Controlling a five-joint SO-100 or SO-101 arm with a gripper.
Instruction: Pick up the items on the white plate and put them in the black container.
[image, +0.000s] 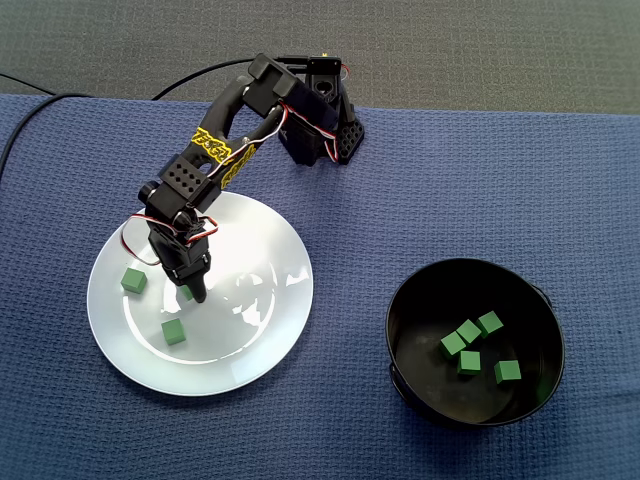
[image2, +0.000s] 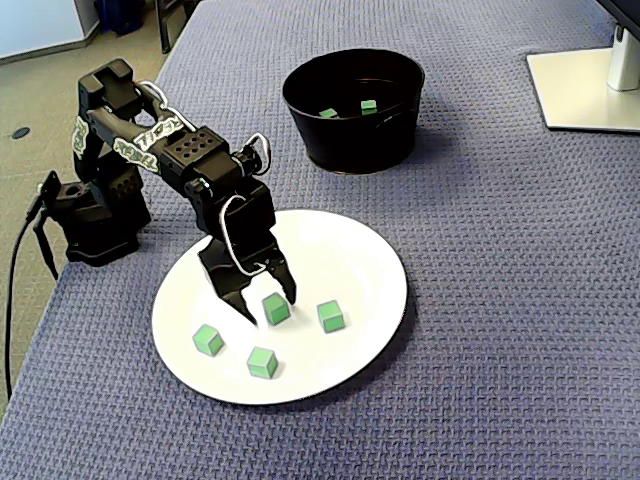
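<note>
You're at the grasp step. In a fixed view the jaws are down on the plate (image2: 372, 262), spread a little wider than the cube (image2: 276, 309) that sits between them, left of the frame's centre. I cannot tell whether either finger touches it yet.

Three more wait on the plate: a right cube (image2: 331, 316) just beside it, and a left cube (image2: 207, 340) and a low cube (image2: 262, 362) toward the plate's lower edge.

As I judge it, you next need to close squarely on the cube and lift it clear of the rim. Then swing to the container (image2: 350, 140) at upper centre, which holds several green cubes, and release over its mouth. Mind the right cube as you close.

The arm (image: 215, 148) reaches from its base at upper centre of the other fixed view, down and left. Its elbow is high and its wrist bent, so the jaws point nearly straight down. They hide most of the cube there.
</note>
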